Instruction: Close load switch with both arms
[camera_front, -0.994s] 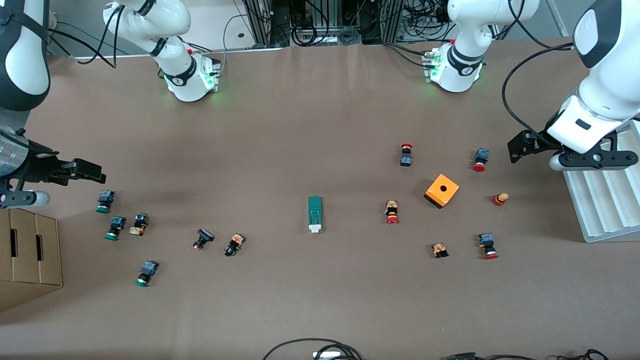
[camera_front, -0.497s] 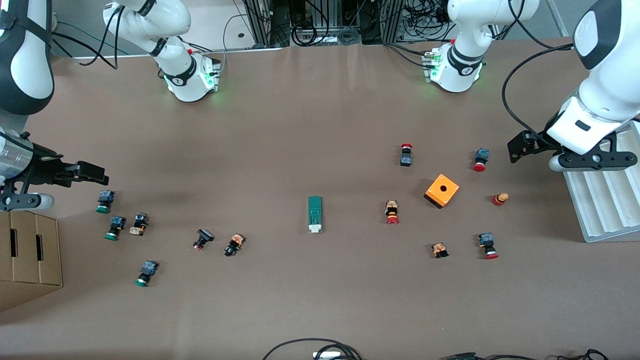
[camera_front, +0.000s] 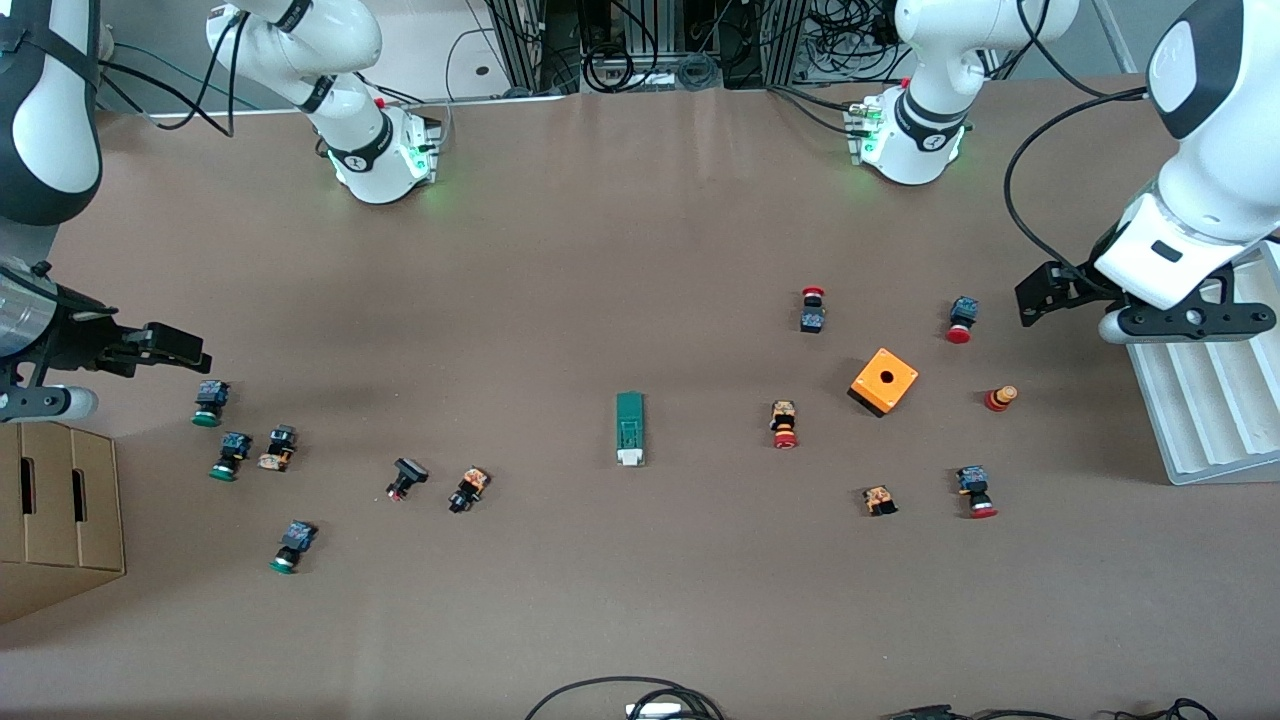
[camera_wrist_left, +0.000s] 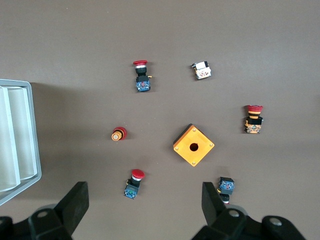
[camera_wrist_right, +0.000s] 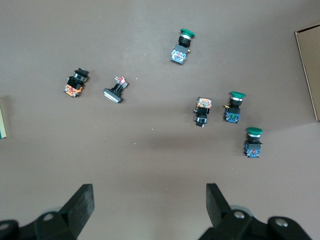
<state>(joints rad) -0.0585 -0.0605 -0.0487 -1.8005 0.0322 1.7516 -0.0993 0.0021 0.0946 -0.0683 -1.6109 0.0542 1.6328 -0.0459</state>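
The load switch (camera_front: 629, 428), a narrow green block with a white tab at its end nearer the front camera, lies flat at mid-table. Only a sliver of it shows at the edge of the right wrist view (camera_wrist_right: 2, 120). My left gripper (camera_front: 1038, 292) is open and empty, up over the table at the left arm's end, over red-capped buttons; in the left wrist view (camera_wrist_left: 145, 202) its jaws stand wide apart. My right gripper (camera_front: 178, 345) is open and empty over the right arm's end, beside green-capped buttons; in the right wrist view (camera_wrist_right: 150, 202) its jaws stand wide apart.
An orange box with a hole (camera_front: 884, 381) and several red-capped buttons lie toward the left arm's end. Several green-capped and black buttons lie toward the right arm's end. A cardboard box (camera_front: 60, 510) and a white tray (camera_front: 1200, 400) stand at the table's ends.
My right gripper has shifted very slightly back and forth over its end of the table. The left arm and the load switch have not moved.
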